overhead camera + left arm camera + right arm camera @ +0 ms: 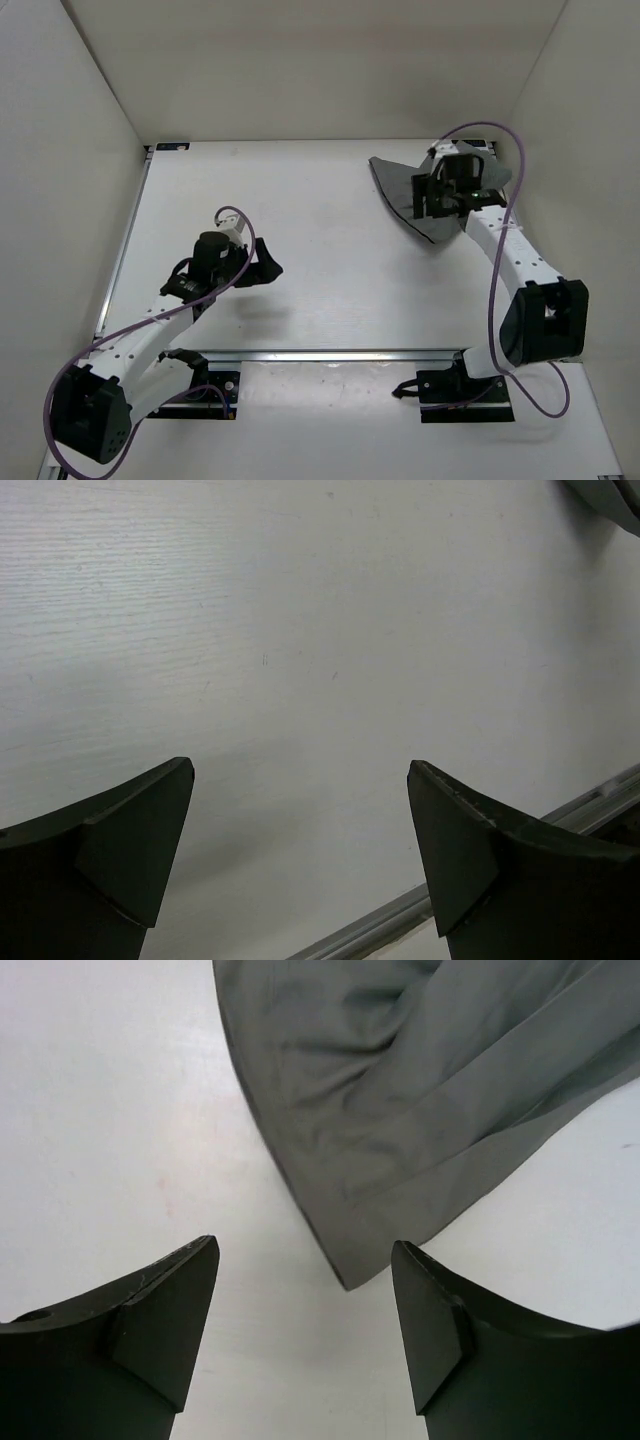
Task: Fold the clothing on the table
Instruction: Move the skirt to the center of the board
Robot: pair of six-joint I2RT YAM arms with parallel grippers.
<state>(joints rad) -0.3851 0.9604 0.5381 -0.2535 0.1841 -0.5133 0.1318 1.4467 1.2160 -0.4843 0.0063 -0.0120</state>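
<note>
I am hovering my open right pincer [305,1250] at the clothing [400,1110]'s near corner, the rest spreading ahead-right.

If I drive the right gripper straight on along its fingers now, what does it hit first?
Most likely the pointed corner of the clothing, which lies just ahead between the open fingers of the right gripper, on the table. How high the gripper is above it is unclear from the wrist view.

A robotics lab: plain white walls [300,70] enclose a metal-railed table [330,290].
</note>
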